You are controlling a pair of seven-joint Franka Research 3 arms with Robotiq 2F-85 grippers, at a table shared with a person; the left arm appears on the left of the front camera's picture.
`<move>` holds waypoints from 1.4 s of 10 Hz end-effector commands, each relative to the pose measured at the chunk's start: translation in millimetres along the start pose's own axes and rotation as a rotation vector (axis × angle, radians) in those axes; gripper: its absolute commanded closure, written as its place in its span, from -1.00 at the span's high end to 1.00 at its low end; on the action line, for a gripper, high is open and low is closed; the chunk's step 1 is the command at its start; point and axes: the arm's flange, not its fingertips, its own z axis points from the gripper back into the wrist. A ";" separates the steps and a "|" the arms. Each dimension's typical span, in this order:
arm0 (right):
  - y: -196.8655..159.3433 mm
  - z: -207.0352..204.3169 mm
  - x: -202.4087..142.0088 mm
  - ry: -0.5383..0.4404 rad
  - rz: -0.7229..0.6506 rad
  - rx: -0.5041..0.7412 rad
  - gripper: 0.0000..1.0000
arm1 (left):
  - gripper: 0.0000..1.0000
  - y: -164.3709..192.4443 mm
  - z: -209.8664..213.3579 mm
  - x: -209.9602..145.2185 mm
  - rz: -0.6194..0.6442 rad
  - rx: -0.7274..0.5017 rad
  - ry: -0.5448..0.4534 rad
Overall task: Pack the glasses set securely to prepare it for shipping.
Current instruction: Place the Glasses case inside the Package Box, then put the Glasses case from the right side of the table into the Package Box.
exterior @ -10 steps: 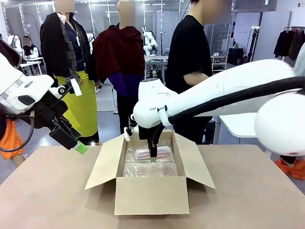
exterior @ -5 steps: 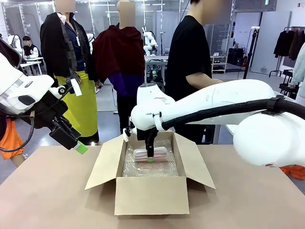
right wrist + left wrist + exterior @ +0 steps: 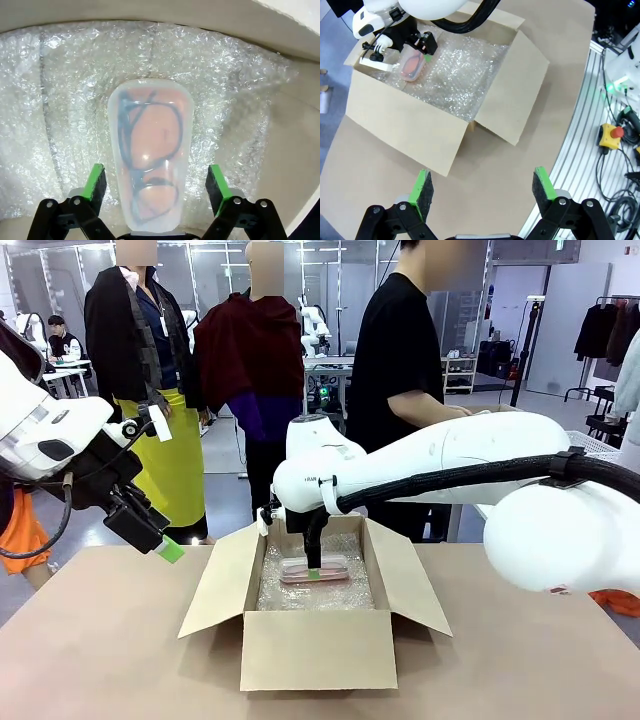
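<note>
A pink see-through oblong glasses case (image 3: 150, 160) is pictured lying on clear bubble wrap (image 3: 60, 100) toward the twelve o'clock wall of an open brown cardboard box (image 3: 310, 650), flanked untouched by the parted fingers of the right gripper (image 3: 155, 176), while the left gripper (image 3: 482, 176), spread and empty, is held at ten o'clock.
</note>
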 end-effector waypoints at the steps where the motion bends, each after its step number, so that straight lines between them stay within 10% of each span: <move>1: 4.2 9.6 -1.9 0.001 0.006 0.017 1.00 | 1.00 -1.6 2.1 -0.4 0.017 -0.007 0.008; 14: -0.5 -0.8 -1.9 0.002 -0.002 0.002 1.00 | 1.00 -1.6 2.1 -0.4 0.017 -0.007 0.008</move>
